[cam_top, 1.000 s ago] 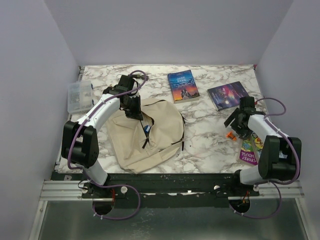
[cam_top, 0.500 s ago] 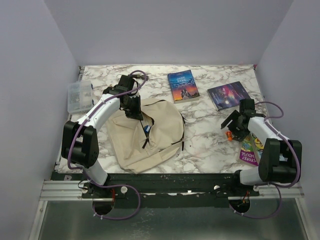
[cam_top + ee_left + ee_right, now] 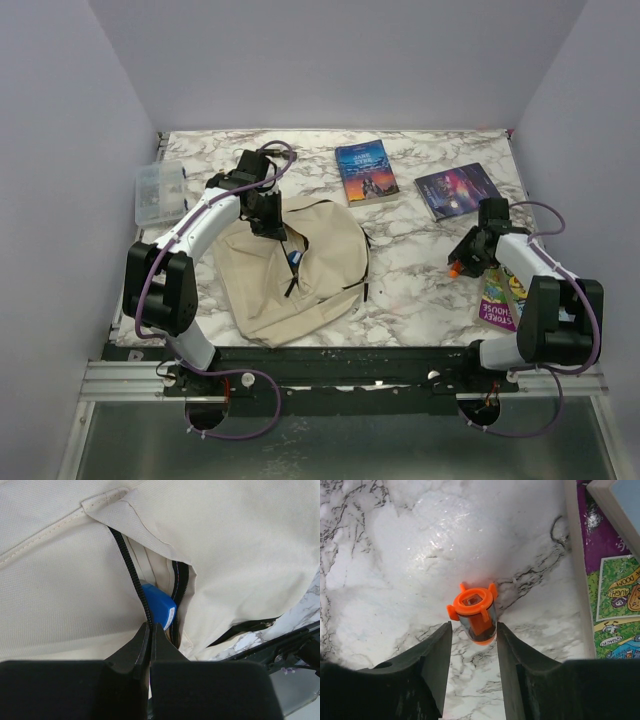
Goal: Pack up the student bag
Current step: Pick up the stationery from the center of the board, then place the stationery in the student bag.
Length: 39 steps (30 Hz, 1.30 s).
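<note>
The student bag point(image 3: 290, 265) is a beige canvas backpack lying flat at the table's left front, its black zipper partly open. Through the opening a blue item point(image 3: 157, 605) shows inside the bag point(image 3: 225, 540). My left gripper point(image 3: 150, 626) is shut, pinching the zipper edge of that opening, seen from above at the bag's upper left point(image 3: 268, 225). On the right, a small orange and clear sharpener point(image 3: 475, 612) rests on the marble. My right gripper point(image 3: 474, 625) is open, its fingertips close on either side of the sharpener point(image 3: 456, 268), with a thin gap on the left.
Two dark-covered books point(image 3: 366, 170) point(image 3: 455, 190) lie at the back of the table. A purple picture book point(image 3: 615, 580) point(image 3: 500, 295) lies just right of the sharpener, near the right arm. A clear plastic box point(image 3: 160, 192) sits at the left edge.
My right gripper has moved sideways to the orange sharpener and its jaws have narrowed around it. The left gripper and the bag have not moved.
</note>
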Each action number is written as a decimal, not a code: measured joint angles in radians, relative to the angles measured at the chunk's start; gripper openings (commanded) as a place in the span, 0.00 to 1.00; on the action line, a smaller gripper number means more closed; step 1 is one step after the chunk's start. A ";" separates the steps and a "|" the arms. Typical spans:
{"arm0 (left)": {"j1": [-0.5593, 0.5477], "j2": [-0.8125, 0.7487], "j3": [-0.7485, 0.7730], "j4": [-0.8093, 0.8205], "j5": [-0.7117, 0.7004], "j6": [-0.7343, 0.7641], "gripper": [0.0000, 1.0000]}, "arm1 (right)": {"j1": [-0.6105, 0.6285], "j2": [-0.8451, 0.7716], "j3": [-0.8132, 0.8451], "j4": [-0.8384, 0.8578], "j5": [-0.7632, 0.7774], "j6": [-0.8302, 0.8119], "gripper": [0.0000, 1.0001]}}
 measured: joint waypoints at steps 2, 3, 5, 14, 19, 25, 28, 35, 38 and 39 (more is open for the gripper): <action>-0.002 0.000 0.000 0.000 0.000 0.000 0.00 | 0.000 0.008 0.000 -0.001 0.012 -0.004 0.42; -0.003 0.000 0.000 0.000 0.000 0.000 0.00 | 0.000 0.013 0.000 0.000 0.017 -0.007 0.40; -0.004 0.000 0.000 0.000 0.000 0.000 0.00 | 0.000 0.020 0.000 0.000 0.024 -0.011 0.30; -0.005 0.000 0.000 0.001 0.000 0.000 0.00 | 0.037 0.022 0.014 0.003 0.040 -0.034 0.23; -0.005 0.000 0.000 0.001 0.000 0.000 0.00 | 0.228 0.013 0.079 0.010 0.060 -0.017 0.23; -0.005 0.000 0.000 0.001 0.000 0.000 0.00 | 0.555 0.023 0.225 0.047 0.063 0.025 0.24; -0.005 0.000 0.000 0.001 0.000 0.001 0.00 | 0.713 0.082 0.324 0.111 0.050 0.040 0.25; -0.005 0.000 0.000 0.002 -0.001 0.003 0.00 | 0.940 0.332 0.494 0.276 -0.077 0.061 0.28; -0.005 0.000 0.000 0.002 -0.001 0.003 0.00 | 0.958 0.407 0.514 0.323 -0.148 0.083 0.32; -0.005 0.000 0.000 0.002 -0.001 0.003 0.00 | 0.957 0.426 0.519 0.333 -0.167 0.091 0.33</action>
